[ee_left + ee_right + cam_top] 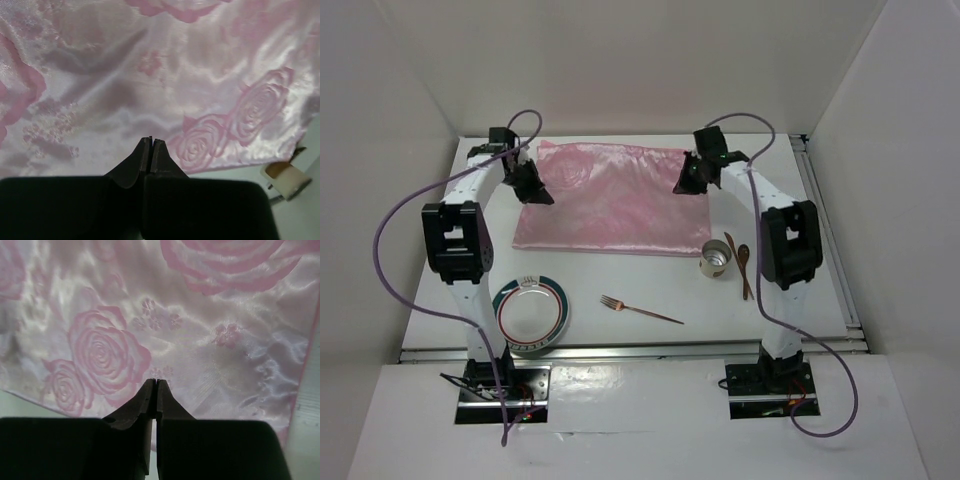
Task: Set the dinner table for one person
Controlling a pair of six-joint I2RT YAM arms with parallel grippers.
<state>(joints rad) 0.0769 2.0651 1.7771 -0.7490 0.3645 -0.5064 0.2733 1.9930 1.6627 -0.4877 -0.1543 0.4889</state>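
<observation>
white counter fills the booth floor, with a pink rose cloth spread at far centre. left gripper and right gripper are over the cloth's sides, tips pressed together, holding nothing. plate, fork and cup lie nearer; cup print unreadable.

In the left wrist view, the pink cloth runs off the top, left and right edges. The black body of the left gripper hides its near hem. A cup at lower right is too blurred to show its contents. In the right wrist view, the right gripper body covers the cloth's lower part. From above, the left arm overlaps the plate rim. The wooden utensils are a spoon and a thinner piece. Whether either gripper touches the cloth cannot be told.
</observation>
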